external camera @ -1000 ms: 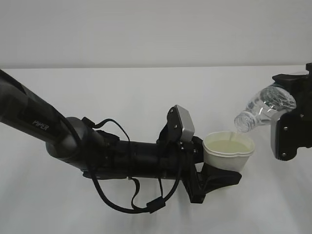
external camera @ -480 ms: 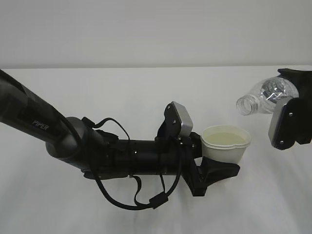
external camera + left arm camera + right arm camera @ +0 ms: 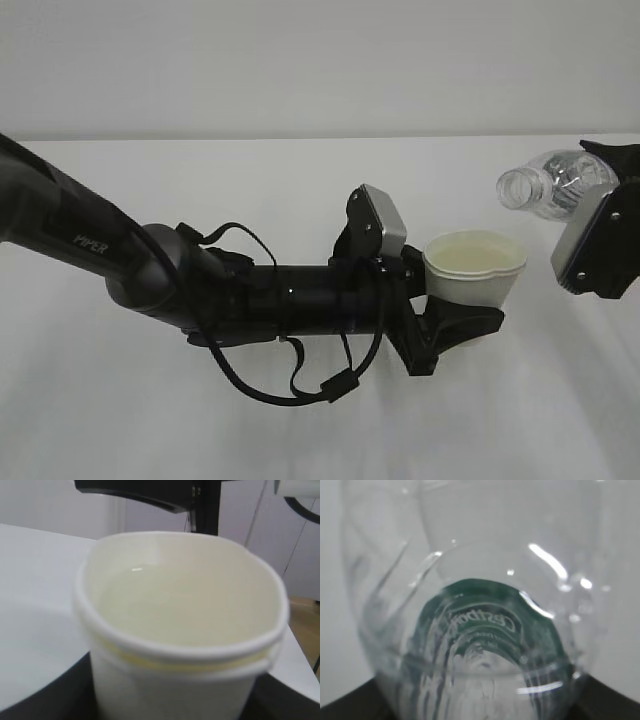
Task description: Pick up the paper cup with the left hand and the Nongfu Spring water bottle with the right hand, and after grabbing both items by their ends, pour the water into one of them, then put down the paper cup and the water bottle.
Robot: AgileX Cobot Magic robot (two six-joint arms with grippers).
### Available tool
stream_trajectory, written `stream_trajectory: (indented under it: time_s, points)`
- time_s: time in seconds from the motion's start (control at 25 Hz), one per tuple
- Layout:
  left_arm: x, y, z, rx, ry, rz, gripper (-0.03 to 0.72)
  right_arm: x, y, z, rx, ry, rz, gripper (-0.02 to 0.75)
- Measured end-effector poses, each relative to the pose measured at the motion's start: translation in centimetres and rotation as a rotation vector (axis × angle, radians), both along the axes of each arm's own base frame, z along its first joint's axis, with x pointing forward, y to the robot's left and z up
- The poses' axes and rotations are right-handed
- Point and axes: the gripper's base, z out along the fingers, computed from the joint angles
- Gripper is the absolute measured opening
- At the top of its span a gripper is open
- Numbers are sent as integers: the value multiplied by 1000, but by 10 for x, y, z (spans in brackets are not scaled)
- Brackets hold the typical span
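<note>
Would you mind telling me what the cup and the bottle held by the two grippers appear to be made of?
The paper cup looks like matte white paperboard: opaque wall, rolled rim, cream-tinted inside, and a rim squeezed slightly out of round in the left wrist view. The water bottle looks like thin, glossy clear plastic: you can see through it, its wall is ribbed, and bright highlights show on it. A dark green printed label shows through it in the right wrist view.

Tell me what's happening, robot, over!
Left claw holds paper cup, water inside. Right claw holds bottle, tipped, no stream. Nothing in the way.
</note>
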Motion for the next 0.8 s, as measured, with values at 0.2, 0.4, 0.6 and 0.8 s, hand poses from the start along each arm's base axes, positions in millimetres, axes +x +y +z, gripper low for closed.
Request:
stream_trajectory:
  time_s: [0.2, 0.4, 0.6, 0.8]
  points:
    - [3, -3, 4, -14, -16, 0, 435, -2, 0, 0, 104, 7, -14, 417]
    - [5, -3, 2, 18, -14, 14, 435, -2, 0, 2, 298, 23, -38, 416]
    - [6, -1, 0, 40, -17, 17, 435, -2, 1, 6, 453, 7, -44, 415]
    - [9, 1, -1, 42, -16, 27, 435, -2, 1, 7, 625, 33, -60, 414]
